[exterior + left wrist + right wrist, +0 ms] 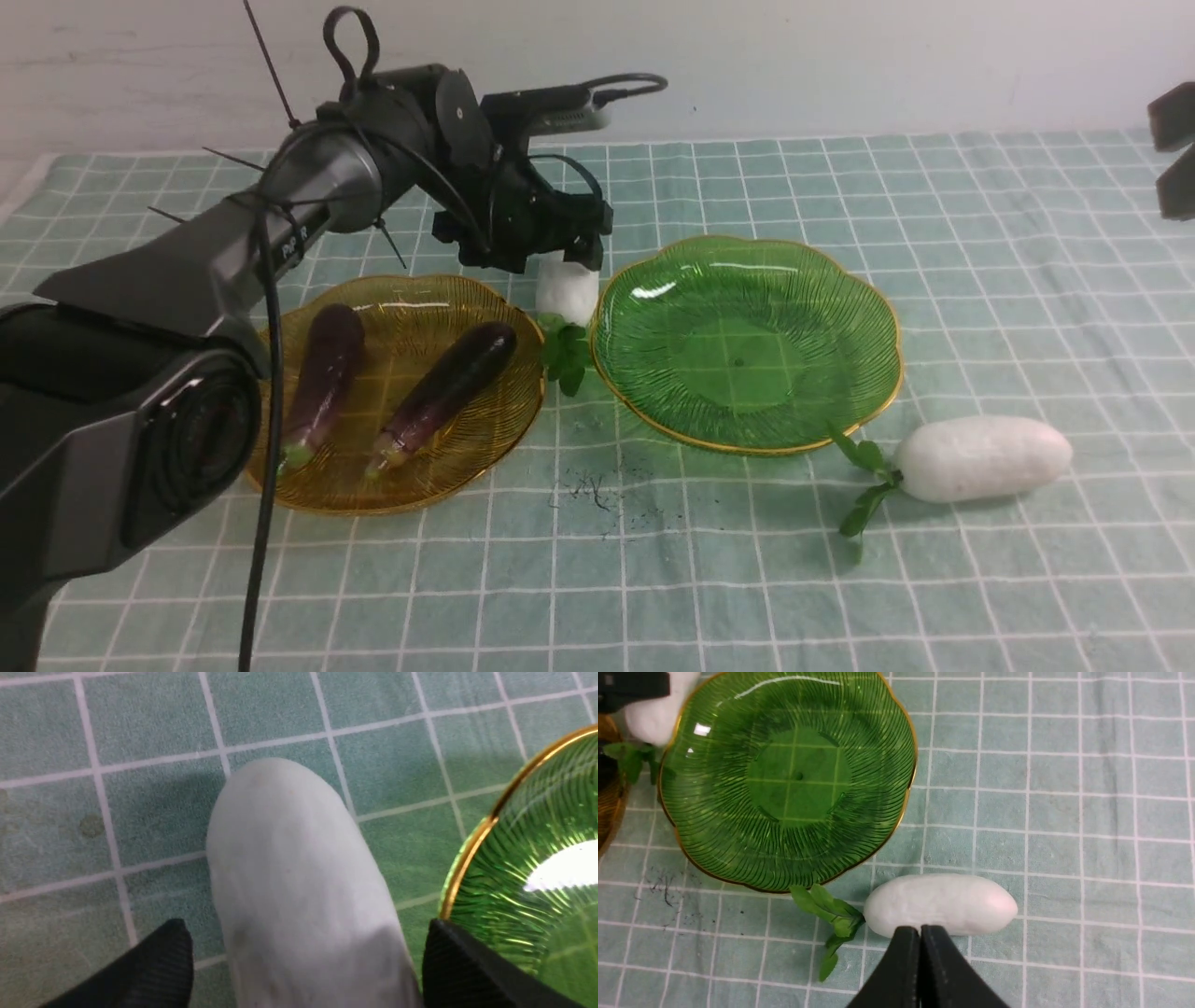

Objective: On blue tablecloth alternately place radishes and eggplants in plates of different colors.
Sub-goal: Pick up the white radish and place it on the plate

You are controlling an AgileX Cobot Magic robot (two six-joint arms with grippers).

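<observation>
Two dark purple eggplants (pixel 322 383) (pixel 448 392) lie side by side in the amber plate (pixel 504 425). The green plate (pixel 747 341) holds nothing. One white radish (pixel 567 291) lies on the blue tablecloth (pixel 980 280) between the two plates, its leaves pointing toward me. My left gripper (pixel 567 266) is lowered over it. In the left wrist view the open gripper (pixel 303 933) straddles this radish (pixel 294 882), with a gap at one finger (pixel 159 966). The second radish (pixel 980 457) lies right of the green plate. My right gripper (pixel 920 933) is shut and empty, hovering short of that radish (pixel 941 903).
A dark smudge (pixel 593 490) marks the cloth in front of the gap between the plates. A dark part of the right arm (pixel 1176 191) shows at the front view's right edge. A white wall runs behind the table.
</observation>
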